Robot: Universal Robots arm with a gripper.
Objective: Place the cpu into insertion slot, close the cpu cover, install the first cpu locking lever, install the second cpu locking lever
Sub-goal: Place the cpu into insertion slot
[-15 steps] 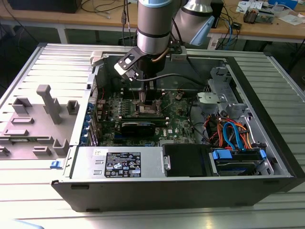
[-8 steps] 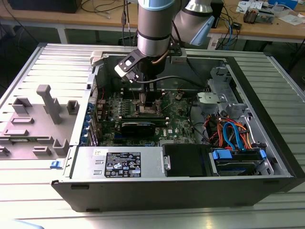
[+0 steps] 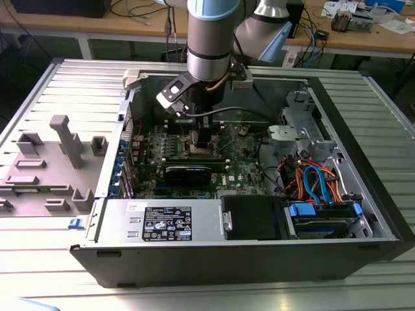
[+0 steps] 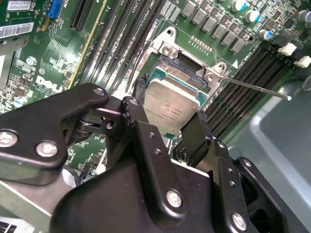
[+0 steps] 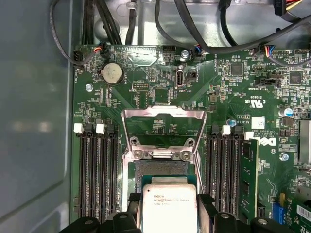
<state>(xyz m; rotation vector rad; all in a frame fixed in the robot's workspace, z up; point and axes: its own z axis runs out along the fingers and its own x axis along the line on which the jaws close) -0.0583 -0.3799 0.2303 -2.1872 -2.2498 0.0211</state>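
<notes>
My gripper [image 5: 168,209] is shut on the cpu [image 5: 167,199], a silvery square chip pinched at two opposite edges by black fingers [image 5: 205,204]. In both wrist views the chip hangs just over the insertion slot [image 5: 165,167], partly covering its dark centre; whether it touches the slot I cannot tell. The cpu cover [image 5: 163,114] is swung open and stands up behind the slot. In the second wrist view the cpu [image 4: 175,99] sits between the fingers [image 4: 194,133], with the slot [image 4: 177,73] beyond it. A thin locking lever [image 4: 252,87] sticks out sideways, unlatched. In the exterior view the gripper [image 3: 200,144] reaches down into the open computer case.
Long black memory slots [image 5: 97,170] flank the socket on both sides. A round coin battery [image 5: 111,73] and black cables [image 5: 160,19] lie past the cover. The case holds a power-supply box [image 3: 162,221] near the front and a drive with blue and orange cables [image 3: 318,184] at the exterior view's right.
</notes>
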